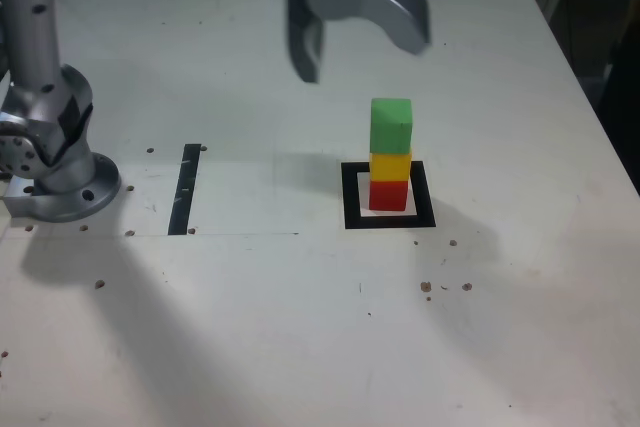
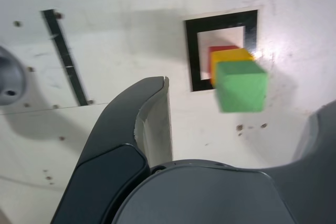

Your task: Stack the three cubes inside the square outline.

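The three cubes stand as one upright stack inside the square outline (image 1: 350,199): red cube (image 1: 389,194) at the bottom, yellow cube (image 1: 390,165) in the middle, green cube (image 1: 391,124) on top. My gripper (image 1: 362,57) hangs above and behind the stack, open, with nothing between its jaws and clear of the green cube. In the wrist view the green cube (image 2: 241,85) covers most of the yellow cube (image 2: 231,55) and red cube (image 2: 218,49), and the square outline (image 2: 191,51) shows around them. Two dark fingers frame the stack.
The arm's grey base (image 1: 55,162) is bolted at the exterior view's left. A thin black strip (image 1: 185,187) lies between the base and the stack. The white table (image 1: 300,327) has small holes and specks. Dark gaps lie beyond its far and right edges.
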Robot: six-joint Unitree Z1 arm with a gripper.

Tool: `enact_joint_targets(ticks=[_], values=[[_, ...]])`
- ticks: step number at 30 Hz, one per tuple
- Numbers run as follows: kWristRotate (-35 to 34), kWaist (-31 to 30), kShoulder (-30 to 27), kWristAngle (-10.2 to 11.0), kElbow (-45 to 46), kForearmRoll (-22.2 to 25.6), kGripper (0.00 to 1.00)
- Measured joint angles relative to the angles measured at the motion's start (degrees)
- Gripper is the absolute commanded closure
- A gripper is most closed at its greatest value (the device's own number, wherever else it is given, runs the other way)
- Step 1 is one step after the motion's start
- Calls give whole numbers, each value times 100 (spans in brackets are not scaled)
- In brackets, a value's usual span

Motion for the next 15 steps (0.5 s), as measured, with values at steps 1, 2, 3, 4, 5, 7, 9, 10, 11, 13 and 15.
enact_joint_targets(ticks=[1, 2, 3, 4, 5, 7, 9, 10, 11, 13, 15], values=[[27, 0, -122, 32, 89, 16, 0], [52, 0, -227, 66, 175, 18, 0], [72, 0, -328, 99, 267, 18, 0], [83, 0, -406, 124, 355, 17, 0], [91, 0, -482, 148, 477, 12, 0], [96, 0, -641, 175, 834, -37, 0], [88, 0, -841, 163, 1273, -239, 0], [75, 0, -929, 143, 1465, -403, 0], [62, 0, -1019, 113, 1662, -588, 0], [45, 0, -1192, 42, 2067, -952, 0], [39, 0, -1317, -20, 2451, -1294, 0]])
